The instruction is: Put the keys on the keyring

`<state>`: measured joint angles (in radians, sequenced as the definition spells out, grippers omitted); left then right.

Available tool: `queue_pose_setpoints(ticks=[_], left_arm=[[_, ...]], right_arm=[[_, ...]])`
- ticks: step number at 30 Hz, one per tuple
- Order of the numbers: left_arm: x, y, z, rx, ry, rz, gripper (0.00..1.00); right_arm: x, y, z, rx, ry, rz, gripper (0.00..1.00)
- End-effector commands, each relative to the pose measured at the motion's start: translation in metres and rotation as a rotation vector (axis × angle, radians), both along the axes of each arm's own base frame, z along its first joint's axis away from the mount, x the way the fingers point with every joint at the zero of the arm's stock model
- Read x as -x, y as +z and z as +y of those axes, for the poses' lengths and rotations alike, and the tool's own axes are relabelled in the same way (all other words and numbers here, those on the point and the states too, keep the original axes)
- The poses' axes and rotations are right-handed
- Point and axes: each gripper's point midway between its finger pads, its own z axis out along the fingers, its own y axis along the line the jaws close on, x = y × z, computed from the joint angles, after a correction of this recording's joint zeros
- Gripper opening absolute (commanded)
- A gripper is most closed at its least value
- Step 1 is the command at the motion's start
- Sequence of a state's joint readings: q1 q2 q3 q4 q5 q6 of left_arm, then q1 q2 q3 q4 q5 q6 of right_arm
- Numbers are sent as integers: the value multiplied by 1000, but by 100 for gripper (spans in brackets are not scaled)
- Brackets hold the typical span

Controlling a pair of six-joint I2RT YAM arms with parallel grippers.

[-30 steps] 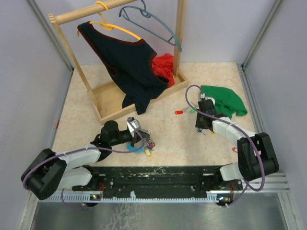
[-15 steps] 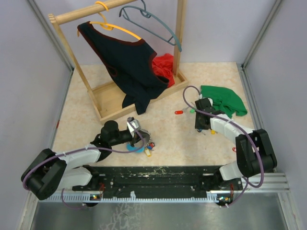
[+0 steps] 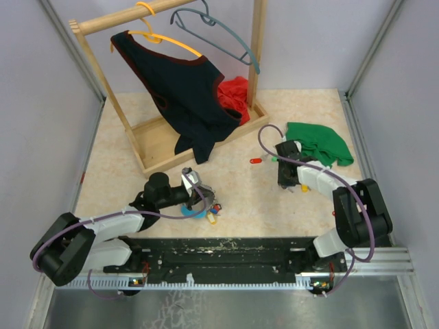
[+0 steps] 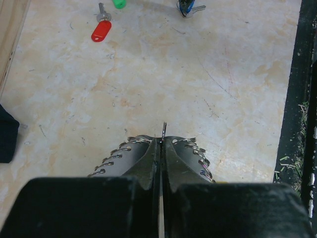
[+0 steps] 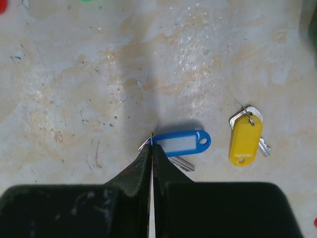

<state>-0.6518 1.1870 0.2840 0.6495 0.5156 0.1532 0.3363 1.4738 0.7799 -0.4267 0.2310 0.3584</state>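
Now, left pincer point(image 4: 162, 141) clamped on keyring point(image 4: 198, 148), right pincer point(image 5: 151, 144) closed, tips touching blue key point(image 5: 181, 142)

Left arm point(image 3: 110, 221): lies low from its base at the near left, stretched forward and to the right, forearm almost level with the table.
Left wrist: turned so the fingers angle down towards the table.
Left gripper point(image 4: 162, 141): jaws pressed together, pinching a thin wire of the keyring point(image 4: 198, 148), its coils sitting on both sides of the fingers.
Right arm point(image 3: 322, 179): folded sharply at the elbow near the right edge, forearm reaching forward and left.
Right gripper point(image 5: 151, 148): jaws closed to a hairline slit, tips pointing down, right at the table surface.
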Motion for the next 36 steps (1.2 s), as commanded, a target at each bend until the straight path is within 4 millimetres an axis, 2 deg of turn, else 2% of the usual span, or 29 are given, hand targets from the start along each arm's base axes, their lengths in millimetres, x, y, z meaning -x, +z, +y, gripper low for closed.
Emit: queue_pose_setpoints(ticks=[1,9,13,15,22,27,33,36], left_arm=[[-7,26,-6,49,-8,-55,0],[-6,27,-7,48,-14,-54,0],[-6,28,-7,47,-17,-58,0],[-6,27,-7,46,-18,-57,0],[-5,27,-7,41,-25,-56,0],[-3,27,-7,42,-32,-57,0],[-3,28,-7,43,-31,-62,0],[-3,28,-7,45,-32,-61,0]], right_arm=[[-11,23,10,31,54,-25,0],[23,35,43,74,252,207,0],[30,44,57,131,352,278,0],[35,41,61,178,399,336,0],[31,26,100,229,549,398,0],[18,26,127,235,607,378,0],[7,32,147,217,642,338,19],[8,41,153,183,652,289,33]])
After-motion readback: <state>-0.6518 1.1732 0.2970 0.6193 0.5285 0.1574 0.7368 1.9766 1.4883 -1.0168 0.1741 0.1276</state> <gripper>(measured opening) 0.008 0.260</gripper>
